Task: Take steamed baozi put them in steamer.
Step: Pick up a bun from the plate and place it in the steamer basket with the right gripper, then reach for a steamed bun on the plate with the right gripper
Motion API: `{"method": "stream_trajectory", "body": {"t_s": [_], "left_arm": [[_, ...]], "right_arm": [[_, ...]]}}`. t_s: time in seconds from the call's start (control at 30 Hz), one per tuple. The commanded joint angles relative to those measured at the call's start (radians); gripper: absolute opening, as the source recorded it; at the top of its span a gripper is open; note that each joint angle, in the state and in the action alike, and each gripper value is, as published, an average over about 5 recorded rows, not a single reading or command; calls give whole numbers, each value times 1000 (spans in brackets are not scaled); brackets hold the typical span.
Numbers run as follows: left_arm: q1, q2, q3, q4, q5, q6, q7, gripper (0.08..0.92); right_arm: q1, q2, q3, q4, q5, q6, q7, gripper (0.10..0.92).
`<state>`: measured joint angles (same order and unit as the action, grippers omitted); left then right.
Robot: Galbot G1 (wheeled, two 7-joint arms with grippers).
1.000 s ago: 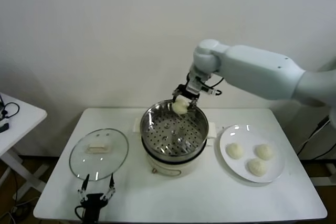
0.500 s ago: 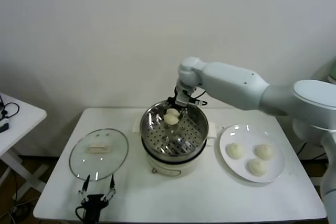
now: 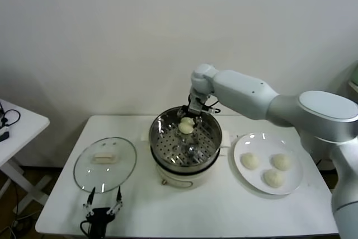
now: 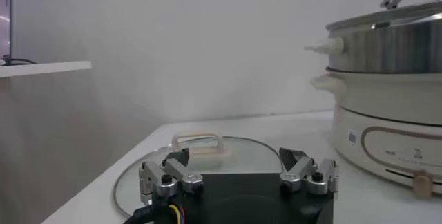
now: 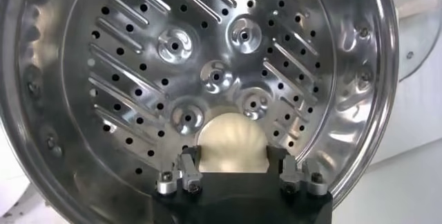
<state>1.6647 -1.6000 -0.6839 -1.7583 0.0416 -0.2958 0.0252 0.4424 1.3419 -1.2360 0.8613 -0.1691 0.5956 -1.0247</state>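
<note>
- Right gripper inside steamer, fingers parted just clear of bao on perforated floor.
- Left gripper open, parked beside lid.
- Three baos on plate.

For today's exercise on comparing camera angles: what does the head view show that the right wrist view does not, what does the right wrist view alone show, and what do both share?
Only the head view shows the white round plate with three cream-white dough buns beside the pot, the flat glass lid and the left gripper parked at the table's near edge.

Only the right wrist view shows the shiny steel steamer's perforated floor close up, with slots and raised studs.

Both share the steamer, one bun inside it, and the right gripper at that bun.
</note>
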Motion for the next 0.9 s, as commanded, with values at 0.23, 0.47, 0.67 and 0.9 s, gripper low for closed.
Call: {"method": "stream_trajectory", "body": {"t_s": [0.23, 0.47, 0.67, 0.9], "left_arm": [[3, 2, 0, -6, -3, 1, 0, 823], [10, 5, 5, -18, -1, 4, 0, 823], [13, 4, 6, -23, -1, 2, -1, 823], [12, 1, 3, -17, 4, -1, -5, 823]], "right_arm": [[279, -155, -201, 180, 438, -129, -139, 819], [470, -386, -424, 331, 674, -375, -187, 823], [442, -614, -535, 474, 697, -654, -47, 823], [226, -762, -403, 588, 680, -884, 78, 823]]}}
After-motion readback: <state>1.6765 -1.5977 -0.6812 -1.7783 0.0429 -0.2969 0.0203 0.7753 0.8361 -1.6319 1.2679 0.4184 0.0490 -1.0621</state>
